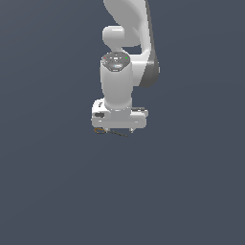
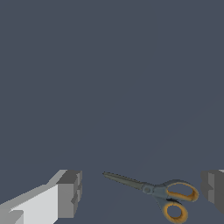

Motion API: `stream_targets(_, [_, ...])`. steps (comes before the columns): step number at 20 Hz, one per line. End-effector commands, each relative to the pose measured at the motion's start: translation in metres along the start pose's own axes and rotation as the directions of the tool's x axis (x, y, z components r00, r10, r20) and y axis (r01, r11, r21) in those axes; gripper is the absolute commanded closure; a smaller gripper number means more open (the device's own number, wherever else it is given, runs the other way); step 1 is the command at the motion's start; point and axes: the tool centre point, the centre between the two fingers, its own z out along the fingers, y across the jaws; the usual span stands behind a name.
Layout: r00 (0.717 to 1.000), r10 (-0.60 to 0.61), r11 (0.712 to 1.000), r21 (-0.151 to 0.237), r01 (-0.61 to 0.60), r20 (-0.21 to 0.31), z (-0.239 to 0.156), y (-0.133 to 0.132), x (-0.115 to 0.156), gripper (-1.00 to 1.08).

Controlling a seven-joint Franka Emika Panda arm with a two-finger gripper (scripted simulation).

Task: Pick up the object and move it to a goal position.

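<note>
The object is a small pair of scissors (image 2: 151,192) with dark grey blades and orange-lined handles, lying flat on the dark floor. In the wrist view it lies between my two grey fingertips (image 2: 70,194), nearer the right one, with the blade tips pointing toward the left one. My gripper (image 2: 142,192) is open and holds nothing. In the exterior view the scissors (image 1: 112,132) show only as a thin dark sliver with an orange-brown end, just under the white gripper (image 1: 115,128), which hangs straight down over them.
The plain dark grey floor (image 1: 191,191) spreads around the arm in both views, with no other objects showing.
</note>
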Motion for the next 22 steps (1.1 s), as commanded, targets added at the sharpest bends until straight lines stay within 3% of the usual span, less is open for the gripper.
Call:
stream_targets(1, [1.0, 0.0, 1.0, 0.0, 0.0, 0.0, 0.0, 0.0, 0.0, -0.92])
stream_targets(10, [0.999, -0.014, 1.0, -0.006, 0.014, -0.029, -0.012, 0.004, 0.005, -0.92])
stream_targets(22, [0.997, -0.07, 0.998, -0.01, 0.07, -0.025, -0.004, 0.009, 0.001, -0.92])
